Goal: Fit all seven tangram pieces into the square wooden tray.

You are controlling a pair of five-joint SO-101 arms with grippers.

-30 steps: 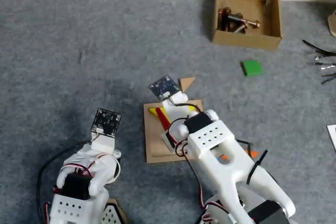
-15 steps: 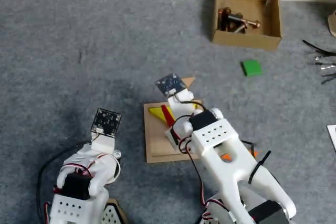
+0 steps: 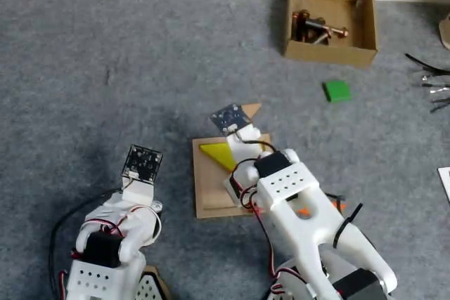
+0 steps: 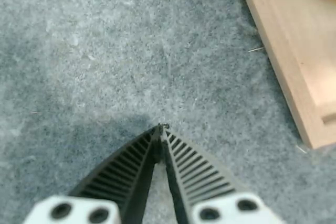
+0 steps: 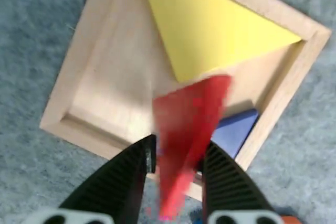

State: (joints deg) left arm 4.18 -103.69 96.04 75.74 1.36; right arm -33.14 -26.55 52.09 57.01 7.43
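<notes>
Right fingers [image 5: 123, 177] clamp blurred red piece [image 5: 191, 119] | left fingers [image 4: 134, 169] closed | blue piece [image 5: 236, 129] half hidden

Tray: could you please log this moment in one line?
right gripper: red piece over tray | in tray: yellow piece, blue piece | left gripper: shut

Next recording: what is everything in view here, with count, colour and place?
tray: one, wooden, centre of carpet
yellow triangle: one, yellow, in tray
blue piece: one, blue, tray corner
red piece: one, red, gripped at tray
tan triangle: one, tan, carpet just beyond tray
cardboard box: one, brown, far edge, holding metal parts
green square: one, green, carpet near box
left end effector: one, black fingers, shut, over carpet beside tray
right end effector: one, black fingers, shut on red piece
</notes>
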